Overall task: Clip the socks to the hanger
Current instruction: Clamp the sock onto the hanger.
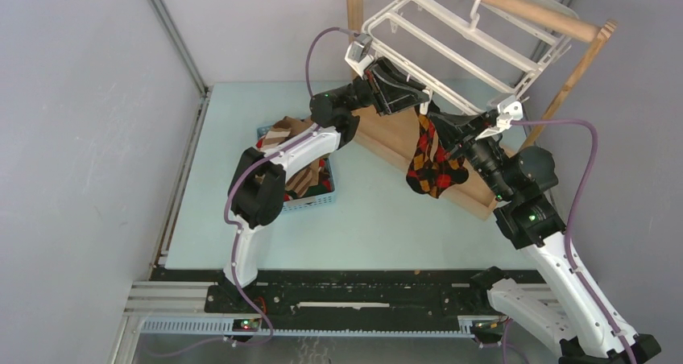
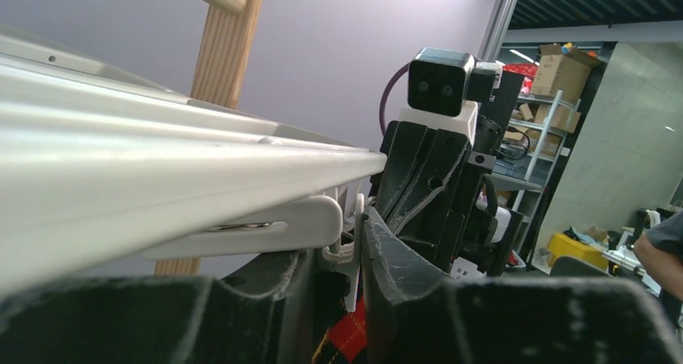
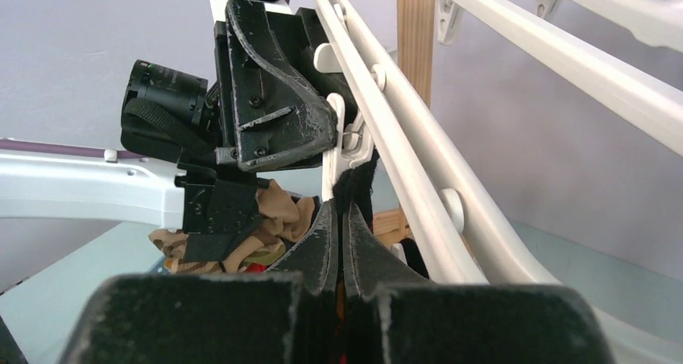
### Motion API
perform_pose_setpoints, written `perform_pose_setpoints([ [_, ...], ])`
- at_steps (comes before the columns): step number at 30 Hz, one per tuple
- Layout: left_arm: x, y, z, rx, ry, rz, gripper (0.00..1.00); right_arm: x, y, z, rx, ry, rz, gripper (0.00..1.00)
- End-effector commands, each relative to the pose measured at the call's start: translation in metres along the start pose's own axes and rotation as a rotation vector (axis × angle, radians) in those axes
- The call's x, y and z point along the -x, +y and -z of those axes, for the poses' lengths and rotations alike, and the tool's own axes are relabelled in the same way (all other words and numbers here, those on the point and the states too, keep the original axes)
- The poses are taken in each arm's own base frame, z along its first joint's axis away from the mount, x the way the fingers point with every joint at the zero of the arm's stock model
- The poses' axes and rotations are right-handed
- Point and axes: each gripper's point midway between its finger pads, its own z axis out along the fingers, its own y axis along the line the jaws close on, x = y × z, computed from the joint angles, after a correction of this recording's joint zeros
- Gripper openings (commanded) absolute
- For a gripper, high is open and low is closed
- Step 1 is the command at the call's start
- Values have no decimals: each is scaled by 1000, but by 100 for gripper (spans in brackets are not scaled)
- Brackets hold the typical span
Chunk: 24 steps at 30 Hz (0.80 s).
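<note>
The white hanger (image 1: pixel 362 51) hangs tilted from a wooden rail; its bars also cross the left wrist view (image 2: pixel 161 171) and the right wrist view (image 3: pixel 403 138). My left gripper (image 1: pixel 412 98) (image 2: pixel 342 251) is slightly open around a small white clip (image 2: pixel 354 247) (image 3: pixel 337 130) under the near bar, one finger on each side. A black argyle sock (image 1: pixel 433 169) with red and yellow diamonds hangs right below that clip. My right gripper (image 1: pixel 433 128) (image 3: pixel 340 211) is shut on the sock's black top edge (image 3: pixel 354 183), which reaches up to the clip. A red patch of the sock (image 2: pixel 350 340) shows between the left fingers.
A blue basket (image 1: pixel 310 201) with brown striped and other socks (image 1: pixel 282 132) (image 3: pixel 274 219) stands left of centre under the left arm. The wooden stand has a round rail (image 1: pixel 523 10), a slanted leg (image 1: pixel 572 78) and a base board (image 1: pixel 387 134) behind the hanging sock.
</note>
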Motion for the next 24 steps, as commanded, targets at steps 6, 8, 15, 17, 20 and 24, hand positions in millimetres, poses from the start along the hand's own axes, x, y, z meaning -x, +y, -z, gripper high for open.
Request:
perform_pose_setpoints([
  [6, 25, -23, 0, -6, -55, -58, 56, 24, -5, 1, -27, -52, 0, 0],
  [8, 26, -24, 1, 1, -60, -66, 63, 22, -5, 1, -26, -49, 0, 0],
  [15, 26, -19, 16, 79, -99, -76, 83, 16, 1, 4, 12, -20, 10, 11],
  [17, 23, -17, 25, 116, -106, -75, 91, 13, 5, 8, 40, 0, 18, 25],
  [20, 14, -16, 41, 172, -98, -76, 96, -3, 14, 15, 98, 69, 29, 47],
  [24, -6, -14, 65, 241, -72, -47, 100, -20, 20, 31, 162, 144, 92, 65],
])
